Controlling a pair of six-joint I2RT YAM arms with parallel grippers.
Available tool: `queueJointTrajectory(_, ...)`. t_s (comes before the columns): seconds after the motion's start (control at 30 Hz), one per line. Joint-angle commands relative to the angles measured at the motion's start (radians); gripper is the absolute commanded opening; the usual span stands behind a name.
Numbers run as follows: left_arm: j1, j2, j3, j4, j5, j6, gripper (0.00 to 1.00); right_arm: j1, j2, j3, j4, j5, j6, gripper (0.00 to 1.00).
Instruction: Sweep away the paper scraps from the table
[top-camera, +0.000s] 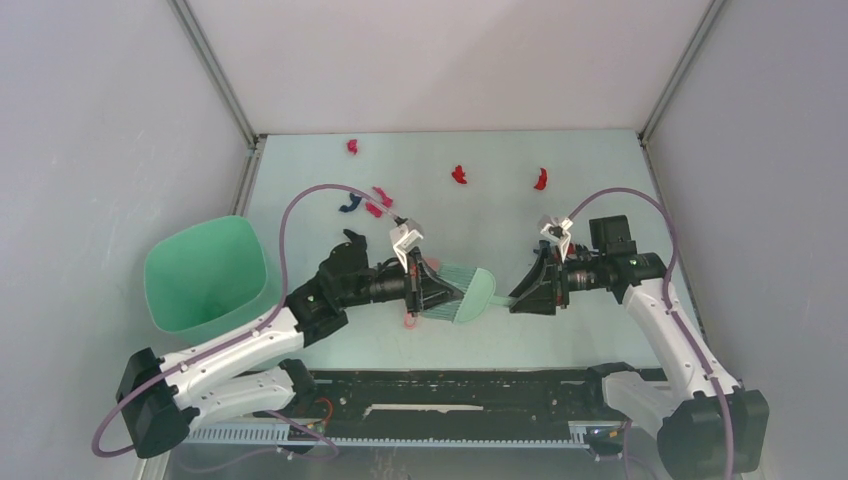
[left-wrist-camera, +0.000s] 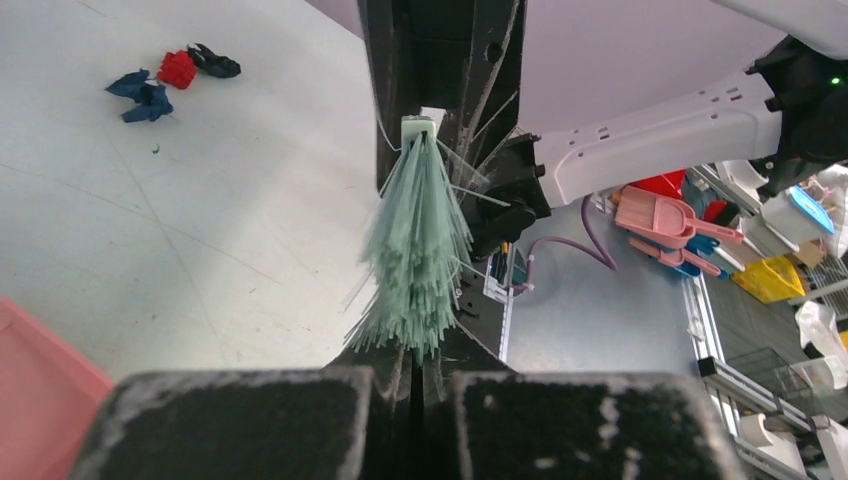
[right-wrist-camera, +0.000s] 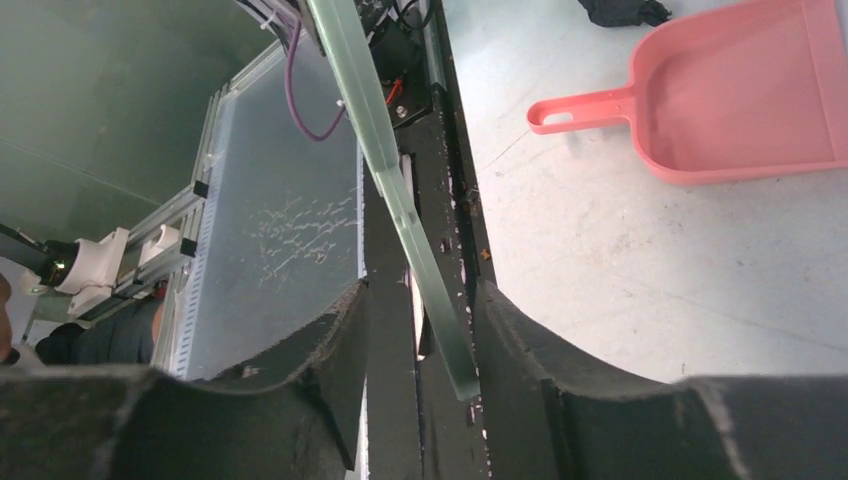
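Grey walls stand around the pale green table (top-camera: 600, 160). The paper scraps (top-camera: 459, 175) lie on its far half, well apart from me: red ones to the right, a small mixed group at far left. Between my two arms hangs the green brush (top-camera: 468, 293). My left gripper (left-wrist-camera: 415, 400) is pressed together and seems to pinch the bristle tips. My right gripper (right-wrist-camera: 420, 335) stands apart around the thin handle (right-wrist-camera: 393, 195), not clamped. The pink dustpan (right-wrist-camera: 740, 100) lies free on the table. I judge this is the handover of the brush, with no sweeping begun. Next my right jaws should close firmly on the handle before the left ones let go.
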Motion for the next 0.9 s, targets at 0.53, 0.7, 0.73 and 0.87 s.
queueJointTrajectory(0.53, 0.027, -0.042, 0.172, -0.472, -0.158, 0.421, 0.7, 0.076, -0.005, -0.002, -0.085, 0.088, -0.171, 0.0)
queueJointTrajectory(0.7, 0.024, 0.0, 0.251, -0.601, -0.14, 0.563, 0.71, 0.161, 0.006, -0.008, -0.064, 0.148, -0.172, 0.0)
queueJointTrajectory(0.73, 0.022, 0.021, 0.262, -0.604, -0.128, 0.569, 0.71, 0.17, 0.012, -0.008, -0.067, 0.151, -0.177, 0.0)
queueJointTrajectory(0.87, -0.024, 0.11, 0.296, -0.619, -0.112, 0.609, 0.7, 0.201, 0.023, -0.008, -0.101, 0.159, -0.232, 0.0)
